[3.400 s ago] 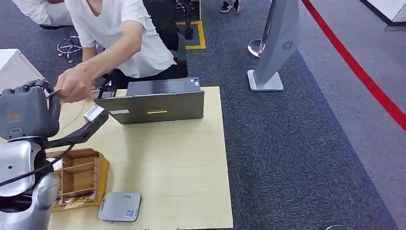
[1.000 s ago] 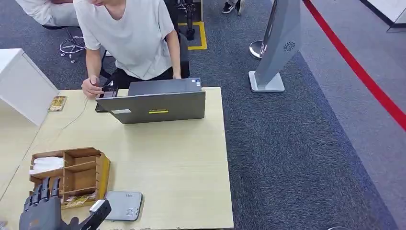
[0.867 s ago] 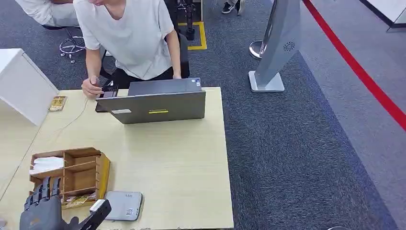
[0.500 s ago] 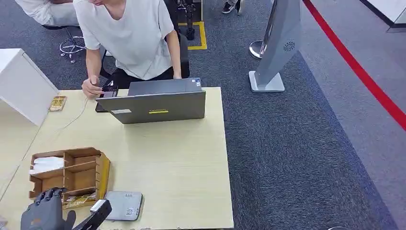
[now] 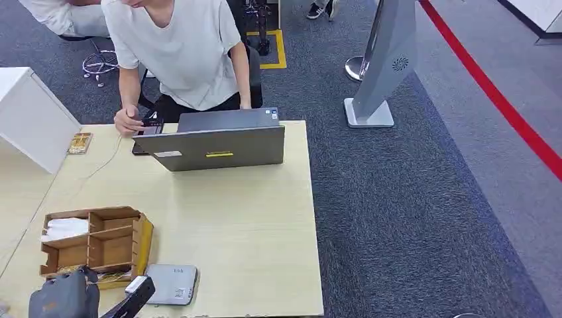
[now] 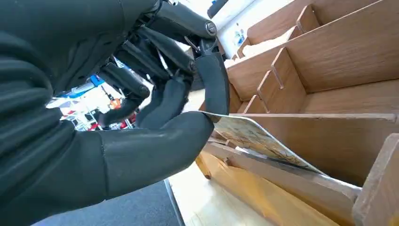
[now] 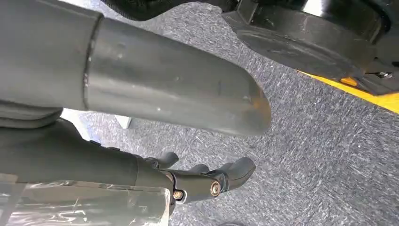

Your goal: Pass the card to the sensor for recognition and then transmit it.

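My left hand [image 5: 64, 295] is at the table's near left corner, against the front of the wooden organizer [image 5: 99, 228]. In the left wrist view the thumb and a fingertip [image 6: 214, 89] pinch the edge of a printed card [image 6: 256, 139] that lies slanted in the organizer's [image 6: 329, 61] front slot. From the head view, the yellowish card [image 5: 114, 277] shows at that front slot. The flat grey sensor pad [image 5: 169, 285] lies just right of the hand. My right hand [image 7: 207, 181] hangs over grey carpet, fingers loosely apart, holding nothing.
A grey laptop [image 5: 219, 147] stands at the table's far side with a person [image 5: 175, 46] seated behind it, one hand on a dark device [image 5: 147, 126]. A white box [image 5: 30, 119] and a small card [image 5: 79, 142] are far left. A grey kiosk stand [image 5: 384, 59] rises on the carpet.
My left arm drew back from the person to the near corner. In the last second its raised, spread fingers curled down onto the card in the organizer's front slot.
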Available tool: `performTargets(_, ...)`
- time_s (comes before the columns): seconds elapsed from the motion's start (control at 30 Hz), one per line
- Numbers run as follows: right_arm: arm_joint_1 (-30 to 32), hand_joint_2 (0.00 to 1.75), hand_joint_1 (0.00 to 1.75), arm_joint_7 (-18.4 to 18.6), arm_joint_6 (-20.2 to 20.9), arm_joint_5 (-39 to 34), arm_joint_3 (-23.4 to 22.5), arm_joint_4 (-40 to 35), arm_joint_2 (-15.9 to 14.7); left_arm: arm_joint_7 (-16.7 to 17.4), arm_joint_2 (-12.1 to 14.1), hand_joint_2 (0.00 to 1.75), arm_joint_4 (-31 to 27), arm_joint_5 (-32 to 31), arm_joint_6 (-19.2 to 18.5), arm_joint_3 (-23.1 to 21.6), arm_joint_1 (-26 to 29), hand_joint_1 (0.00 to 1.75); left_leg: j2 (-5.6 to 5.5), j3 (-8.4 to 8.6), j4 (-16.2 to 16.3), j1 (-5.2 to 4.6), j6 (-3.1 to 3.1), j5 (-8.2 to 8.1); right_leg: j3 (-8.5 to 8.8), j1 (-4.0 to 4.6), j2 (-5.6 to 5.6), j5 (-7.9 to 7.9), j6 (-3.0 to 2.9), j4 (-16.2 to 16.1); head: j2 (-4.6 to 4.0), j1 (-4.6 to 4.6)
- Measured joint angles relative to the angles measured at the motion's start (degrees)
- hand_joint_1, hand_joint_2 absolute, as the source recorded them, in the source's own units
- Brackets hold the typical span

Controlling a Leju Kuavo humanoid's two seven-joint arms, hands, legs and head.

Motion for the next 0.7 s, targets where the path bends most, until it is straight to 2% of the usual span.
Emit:
performTargets(0.13, 0.24, 0.0, 0.0, -0.02, -0.06, -0.66, 0.04, -0.28, 0.0, 0.72, 0.28, 1.75, 0.0, 0.02, 0.94, 0.0, 0.0, 1.75, 0.0, 0.01, 0.0, 0.0, 0.0, 0.0, 0.0, 0.0, 0.0, 0.0, 0.0, 0.0, 0.0, 0.0)
performTargets(0.37, 0.4, 0.0, 0.0, 0.2, -0.11, -0.68, 0.15, -0.52, 0.0, 1.44, 1.24, 1.75, -2.2, 0.02, 0.07, -1.31, 0.0, 1.75, 0.0, 0.02, 0.0, 0.01, 0.0, 0.0, -0.01, 0.01, 0.0, 0.0, 0.0, 0.0, 0.0, -0.02)
performTargets(0.53, 0.5, 0.0, 0.0, 0.2, -0.04, -0.52, 0.07, -0.85, 0.0, 2.19, 2.58, 1.75, -8.75, 0.0, -4.68, -6.04, -0.89, 1.75, -0.02, 0.01, 0.02, 0.0, 0.03, 0.02, -0.01, 0.0, 0.0, 0.0, 0.0, 0.0, 0.0, 0.0)
performTargets(0.7, 0.74, 0.0, 0.0, 0.5, -0.04, -0.61, -0.09, -1.33, 0.0, 3.19, 5.51, 1.75, -15.69, 0.02, -7.56, -12.98, -3.93, 1.75, -0.02, 0.0, 0.03, -0.01, 0.03, 0.02, 0.0, 0.0, -0.01, 0.01, 0.01, 0.0, 0.0, 0.0)
